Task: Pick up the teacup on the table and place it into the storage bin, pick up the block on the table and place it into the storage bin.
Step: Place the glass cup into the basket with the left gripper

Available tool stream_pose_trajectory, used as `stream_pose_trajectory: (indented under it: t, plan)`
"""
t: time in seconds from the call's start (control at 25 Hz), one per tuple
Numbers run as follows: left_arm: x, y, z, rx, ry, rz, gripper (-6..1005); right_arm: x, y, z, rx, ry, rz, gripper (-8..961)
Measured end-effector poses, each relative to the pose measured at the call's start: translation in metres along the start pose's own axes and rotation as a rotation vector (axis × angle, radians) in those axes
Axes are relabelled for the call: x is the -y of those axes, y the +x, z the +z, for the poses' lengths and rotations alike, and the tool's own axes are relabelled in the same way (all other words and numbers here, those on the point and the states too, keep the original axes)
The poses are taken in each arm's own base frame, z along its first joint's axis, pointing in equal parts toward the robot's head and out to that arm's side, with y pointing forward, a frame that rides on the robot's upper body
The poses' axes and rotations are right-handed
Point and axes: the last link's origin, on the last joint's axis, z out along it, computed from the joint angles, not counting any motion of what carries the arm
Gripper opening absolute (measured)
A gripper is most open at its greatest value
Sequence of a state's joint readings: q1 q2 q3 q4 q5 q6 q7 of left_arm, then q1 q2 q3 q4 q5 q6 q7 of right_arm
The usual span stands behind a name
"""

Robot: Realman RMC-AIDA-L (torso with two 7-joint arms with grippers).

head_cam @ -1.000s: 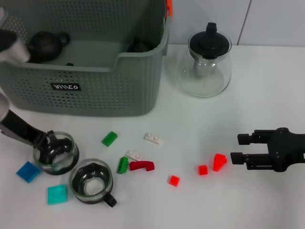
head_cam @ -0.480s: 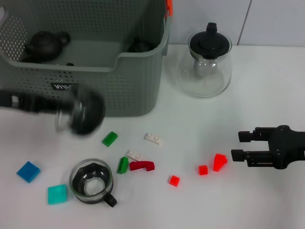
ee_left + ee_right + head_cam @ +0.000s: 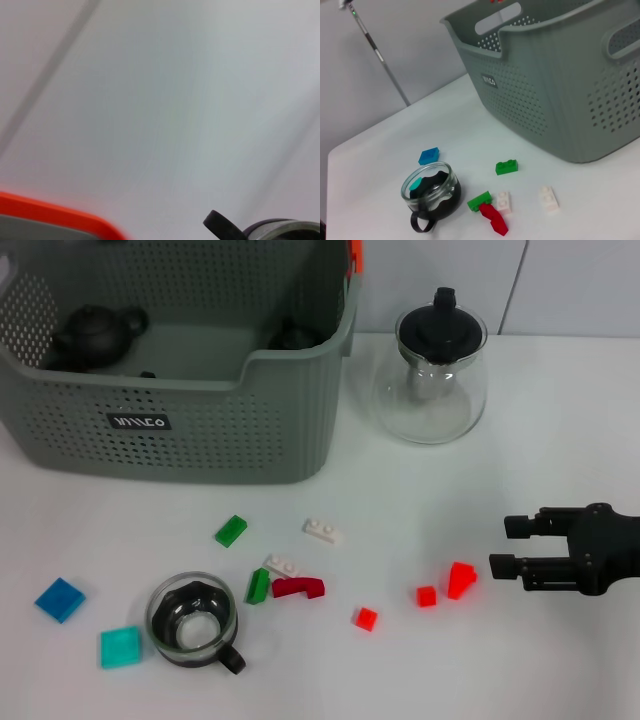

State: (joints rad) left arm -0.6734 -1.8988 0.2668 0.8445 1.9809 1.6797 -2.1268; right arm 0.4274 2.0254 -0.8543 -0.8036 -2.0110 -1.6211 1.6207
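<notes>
One glass teacup (image 3: 192, 622) with a black base and handle stands on the white table near the front left, also seen in the right wrist view (image 3: 431, 191). A second teacup's rim and handle (image 3: 272, 229) show close to the left wrist camera, up in the air against a wall; my left gripper is out of the head view. The grey-green storage bin (image 3: 200, 430) fills the back left. My right gripper (image 3: 503, 546) hovers open at the right, just right of a red block (image 3: 460, 580). Several small blocks lie scattered between the bin and the front edge.
A clear glass teapot (image 3: 432, 370) with a black lid stands right of the bin. A dark teapot (image 3: 95, 332) sits inside the bin. Loose pieces include a green block (image 3: 230, 530), a white block (image 3: 321, 531), a blue tile (image 3: 60, 600) and a teal tile (image 3: 120, 647).
My left arm lifted a teacup off the table's left side, swung it up toward the bin and left the head view. The right arm has barely moved.
</notes>
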Motion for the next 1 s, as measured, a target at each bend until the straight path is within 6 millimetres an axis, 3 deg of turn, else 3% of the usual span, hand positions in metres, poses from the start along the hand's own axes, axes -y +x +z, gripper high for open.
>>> stream_pose_trajectory:
  t: [0.2,0.44,0.56,0.6,0.84,1.0]
  plan:
    - [0.006,0.028,0.046,0.217,0.299,0.163,104,0.0,0.0,0.002,0.0,-0.006,-0.003,738]
    - [0.001,0.033,0.099,0.461,0.506,0.354,117,0.0,-0.002,0.004,0.003,-0.01,-0.005,738]
    - [0.004,0.019,0.122,0.549,0.579,0.429,124,-0.001,-0.002,0.006,0.004,-0.011,-0.007,737]
    - [0.01,0.006,0.135,0.592,0.617,0.466,126,-0.001,-0.002,0.006,0.005,-0.012,-0.007,737]
    - [0.024,-0.022,0.154,0.662,0.662,0.504,139,-0.001,-0.002,0.006,0.005,-0.011,-0.007,737]
    - [0.024,-0.024,0.157,0.647,0.668,0.497,147,0.0,-0.002,0.005,0.004,-0.011,-0.006,737]
